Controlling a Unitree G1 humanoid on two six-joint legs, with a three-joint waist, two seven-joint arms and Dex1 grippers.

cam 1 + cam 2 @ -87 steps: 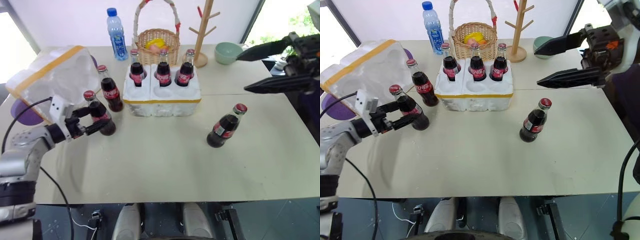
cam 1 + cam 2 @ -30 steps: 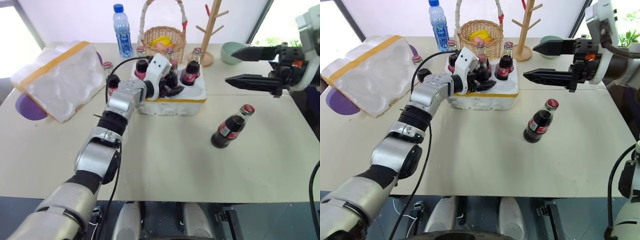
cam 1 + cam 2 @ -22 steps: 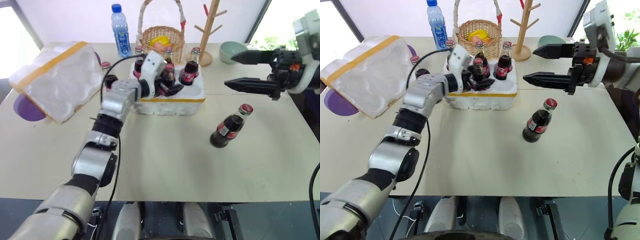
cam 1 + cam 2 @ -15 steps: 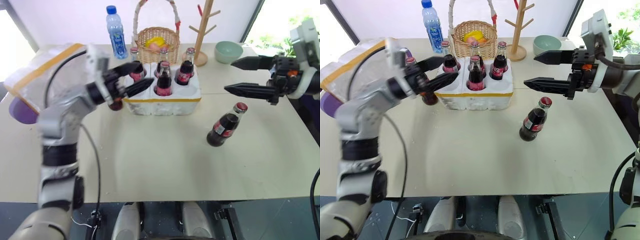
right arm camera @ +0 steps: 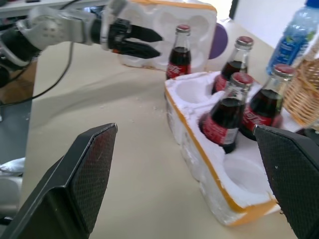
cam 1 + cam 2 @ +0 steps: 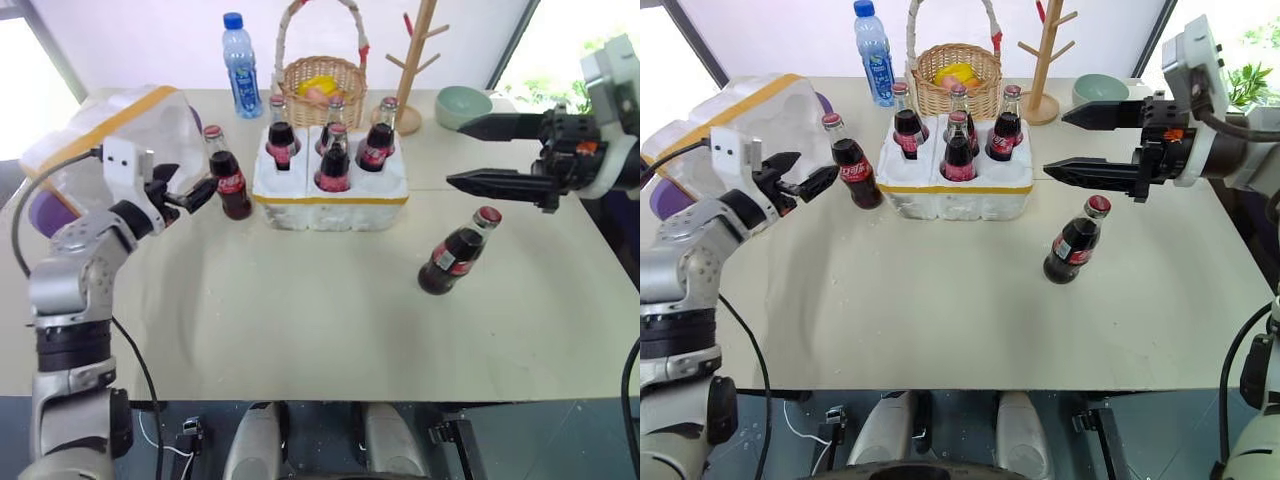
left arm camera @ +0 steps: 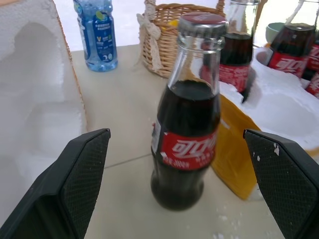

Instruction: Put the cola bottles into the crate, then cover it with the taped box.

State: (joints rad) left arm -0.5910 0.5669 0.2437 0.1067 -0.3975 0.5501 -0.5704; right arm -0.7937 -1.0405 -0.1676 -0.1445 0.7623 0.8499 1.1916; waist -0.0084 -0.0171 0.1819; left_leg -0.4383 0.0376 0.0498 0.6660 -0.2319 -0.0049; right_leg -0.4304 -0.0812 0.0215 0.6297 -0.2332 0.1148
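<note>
Beside the crate [image 6: 330, 195], both the left gripper [image 6: 192, 193] and right gripper [image 6: 478, 153] gape wide, holding nothing.

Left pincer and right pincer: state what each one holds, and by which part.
Nothing is held. The left pincer is open beside a standing cola bottle; the right pincer is open above the table.

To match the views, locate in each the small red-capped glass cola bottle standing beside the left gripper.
Left eye: cola bottle just left of the white foam crate.
Right eye: same spot, left of crate.
Left wrist: between the left gripper fingers.
Right wrist: beyond the crate, by the left gripper.
Shared landmark: crate's yellow tape.
</note>
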